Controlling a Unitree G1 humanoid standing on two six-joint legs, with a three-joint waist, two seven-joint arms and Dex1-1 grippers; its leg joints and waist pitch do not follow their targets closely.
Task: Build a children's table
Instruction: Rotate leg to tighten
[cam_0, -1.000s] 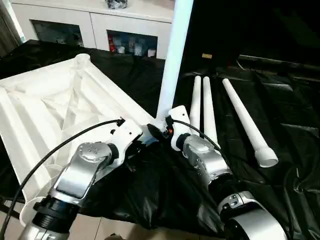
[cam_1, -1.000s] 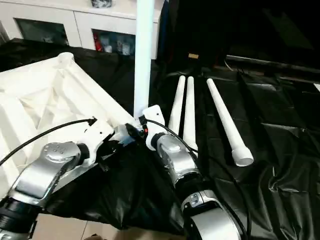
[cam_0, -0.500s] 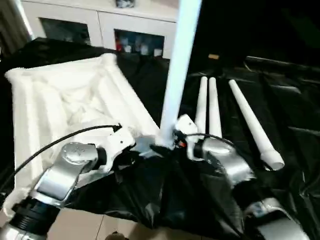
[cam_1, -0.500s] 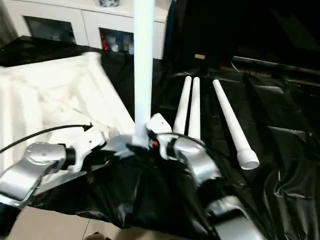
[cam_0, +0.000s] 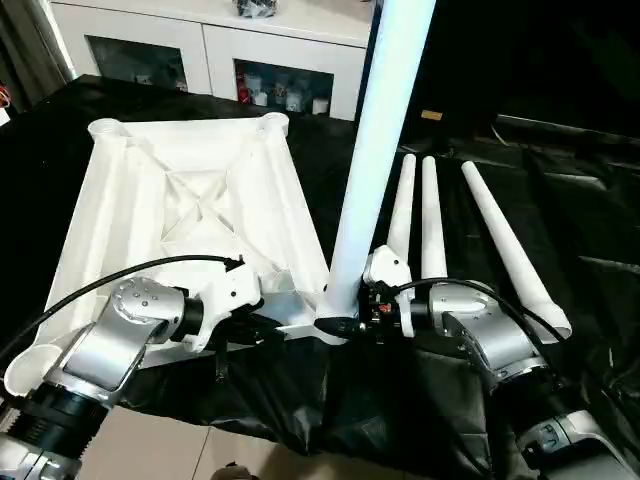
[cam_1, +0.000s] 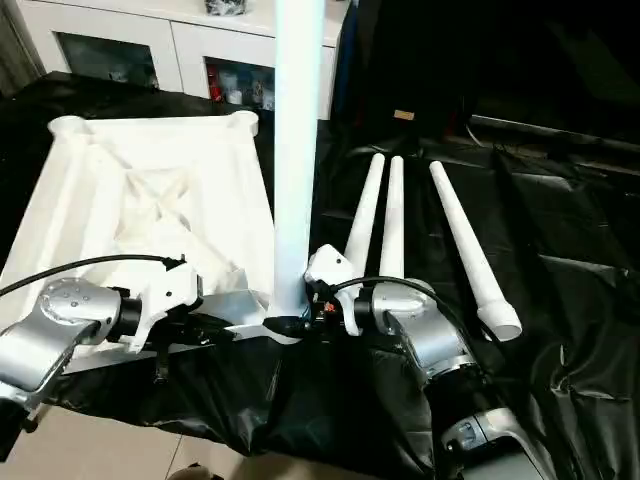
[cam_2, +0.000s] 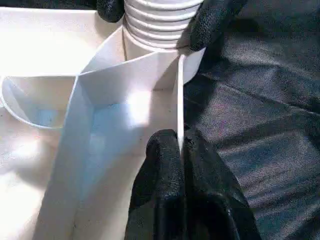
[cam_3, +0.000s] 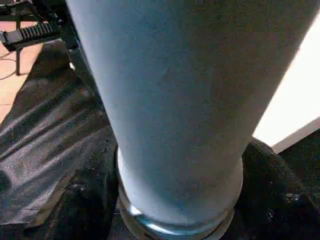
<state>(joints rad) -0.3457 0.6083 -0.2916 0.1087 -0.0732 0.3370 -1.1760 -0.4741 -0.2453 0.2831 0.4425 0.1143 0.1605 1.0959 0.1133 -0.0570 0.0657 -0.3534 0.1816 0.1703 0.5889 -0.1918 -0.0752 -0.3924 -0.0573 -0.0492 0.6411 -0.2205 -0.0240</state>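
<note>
The children's table top (cam_0: 190, 215) lies upside down on the black sheet (cam_0: 560, 210), ribs up. One leg (cam_0: 375, 150) stands upright in the near corner socket (cam_2: 165, 30), directly between the two sets of fingers. Three more legs (cam_0: 432, 225) lie on the sheet beyond the right gripper.

The step in hand looks like seating this leg in its socket. To do it well, I would keep the leg plumb, hold the top from turning, and twist until the ribbed end is fully down.

The left gripper (cam_2: 182, 150) has its fingers (cam_2: 162, 165) together, pinched on the thin rim wall of the top just short of the socket. The right gripper (cam_3: 177, 200) has its fingers (cam_3: 272, 180) spread on either side of the leg's base, close against it; whether they actually clamp it I cannot tell.
</note>
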